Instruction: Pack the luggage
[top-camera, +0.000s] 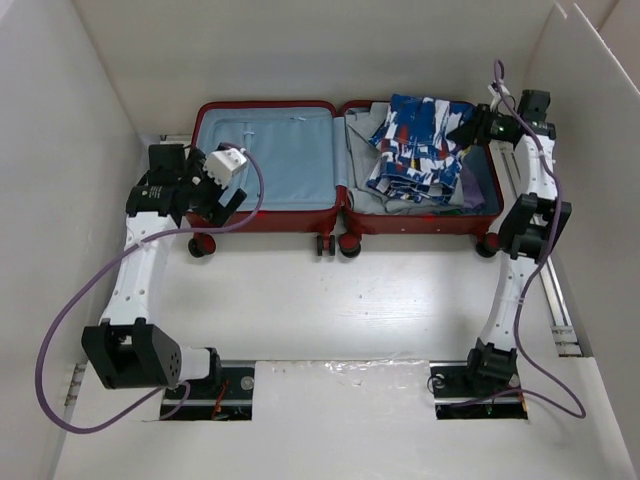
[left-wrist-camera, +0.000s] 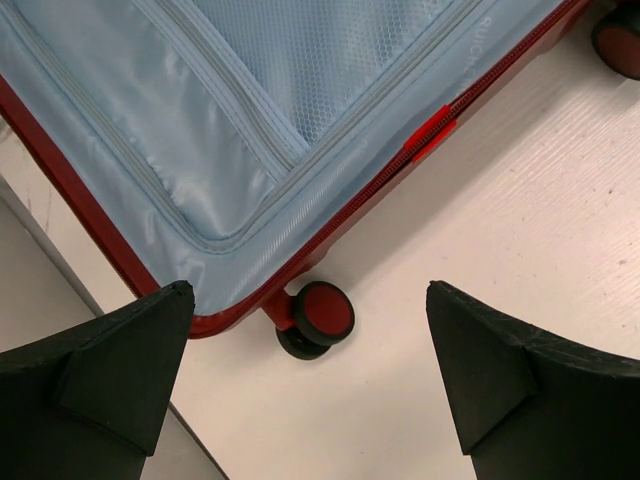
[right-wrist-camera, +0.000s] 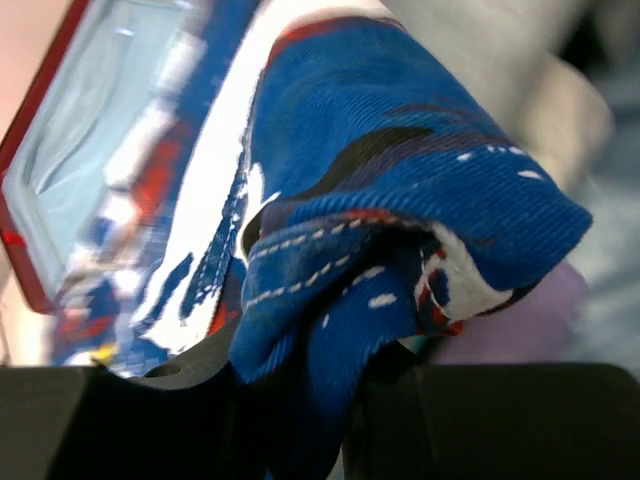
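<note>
The large dark-red hard-shell clamshell suitcase (top-camera: 280, 170) lies open flat on the white desk (top-camera: 330, 300); its right half holds a blue, white and red patterned garment (top-camera: 415, 145) over grey clothes (top-camera: 400, 202). The right tool (right-wrist-camera: 320, 400) pinches that garment; the left tool (left-wrist-camera: 310, 295) gapes wide above the suitcase's near-left black wheel (left-wrist-camera: 318, 318).

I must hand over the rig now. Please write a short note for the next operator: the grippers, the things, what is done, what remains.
The left gripper is open and empty, at the near left corner of the luggage, by a wheel.
The right gripper is shut on a fold of the blue patterned garment, over the right half.
The luggage lies open flat. Its left half shows only lining.
Done: the garment and a purple cloth are in the right half.
Left: release the garment, then probably close the luggage.
</note>
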